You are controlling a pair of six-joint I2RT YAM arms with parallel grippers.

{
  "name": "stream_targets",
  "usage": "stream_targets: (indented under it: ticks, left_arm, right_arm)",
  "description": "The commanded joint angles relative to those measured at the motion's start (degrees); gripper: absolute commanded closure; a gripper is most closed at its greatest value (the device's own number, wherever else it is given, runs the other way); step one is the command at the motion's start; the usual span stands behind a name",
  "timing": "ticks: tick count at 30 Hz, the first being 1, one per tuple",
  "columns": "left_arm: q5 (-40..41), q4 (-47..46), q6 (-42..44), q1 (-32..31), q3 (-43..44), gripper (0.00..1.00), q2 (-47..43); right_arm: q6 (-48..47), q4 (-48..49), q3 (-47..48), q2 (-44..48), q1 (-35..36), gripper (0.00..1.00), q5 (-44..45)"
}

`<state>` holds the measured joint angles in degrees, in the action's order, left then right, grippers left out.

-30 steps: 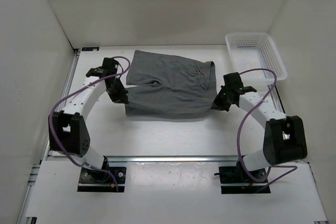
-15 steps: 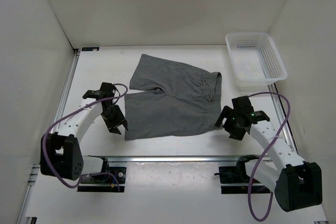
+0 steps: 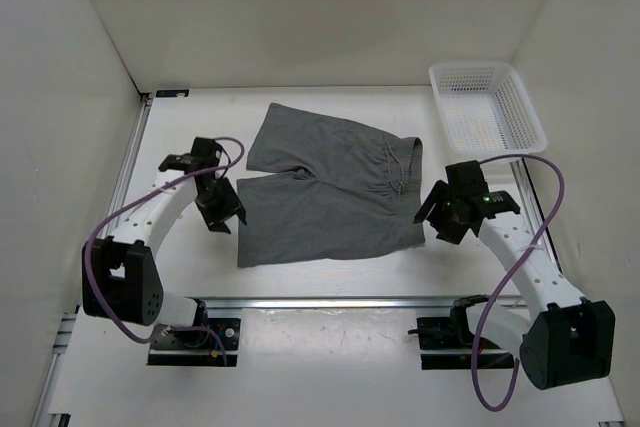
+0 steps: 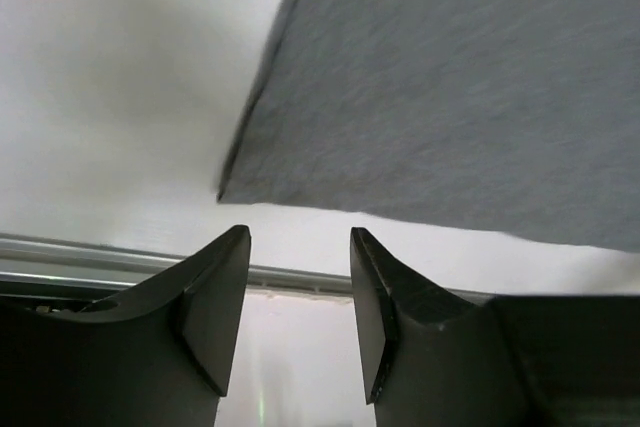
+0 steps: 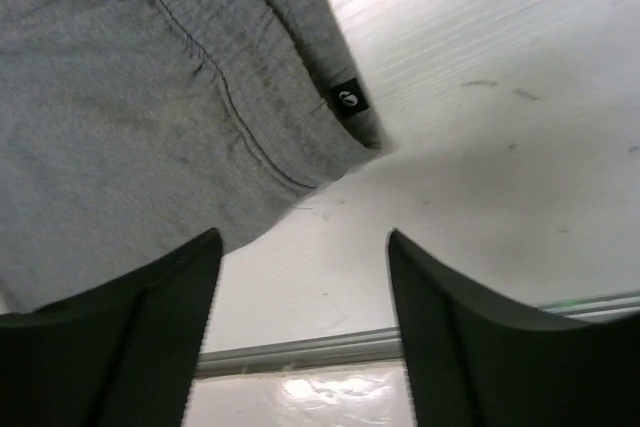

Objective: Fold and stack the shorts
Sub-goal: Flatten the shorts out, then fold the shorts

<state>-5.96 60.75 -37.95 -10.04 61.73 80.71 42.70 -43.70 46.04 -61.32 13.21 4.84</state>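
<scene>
The grey shorts point(image 3: 325, 187) lie spread flat on the white table, waistband with drawstring to the right and legs to the left. My left gripper point(image 3: 222, 215) hovers just left of the near leg, open and empty. In the left wrist view the leg's near corner point(image 4: 450, 97) lies ahead of the left gripper point(image 4: 300, 247). My right gripper point(image 3: 432, 217) stands open beside the near waistband corner. The right wrist view shows that corner of the shorts point(image 5: 130, 117) with a small black label point(image 5: 348, 99), just beyond the empty right gripper point(image 5: 305, 247).
A white mesh basket point(image 3: 441, 107) stands at the back right of the table. A metal rail point(image 3: 330, 300) runs along the table's near edge. White walls enclose the left, back and right sides.
Both grippers opened and let go of the shorts, which now lie flat and spread toward the near side. The arms drew back, then edged slightly forward again beside the cloth.
</scene>
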Motion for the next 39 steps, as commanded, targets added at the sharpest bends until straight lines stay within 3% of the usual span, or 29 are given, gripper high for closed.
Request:
stream_targets:
  ticks: [1, 4, 10, 16, 22, 34, 39]
  left_arm:
    - [-3.86, -1.85, -3.08, -0.15, -9.33, 0.44, -4.06]
    - [-6.69, -5.54, -5.54, -0.15, -16.27, 0.41, -5.64]
    - [-8.36, -10.03, -6.17, -1.90, -20.68, 0.40, -1.61]
    - [-7.50, -12.06, -9.41, -2.53, -22.98, 0.43, -0.29]
    - [-3.19, -13.20, -10.74, -2.53, -21.57, 0.58, 3.74]
    - [1.56, -13.20, -12.84, -3.05, -20.69, 0.60, 2.26]
    - [1.03, -13.20, -13.46, -3.05, -20.69, 0.44, -1.77]
  right_arm:
    - [2.03, 3.18, -2.97, -0.29, -0.82, 0.25, -7.64]
    - [0.82, 5.29, -4.21, -2.13, -0.82, 0.20, -8.27]
    - [-4.20, 3.81, 4.31, -12.66, -0.82, 0.19, -6.08]
    - [1.67, 6.07, -3.75, -7.95, -2.57, 0.18, -8.44]
    - [3.71, 9.59, -9.65, -6.00, -2.58, 0.24, -11.61]
    - [4.24, 16.27, -10.80, -8.99, -3.10, 0.37, -10.55]
    - [4.24, 19.00, -10.27, -11.72, -3.11, 0.38, -10.55]
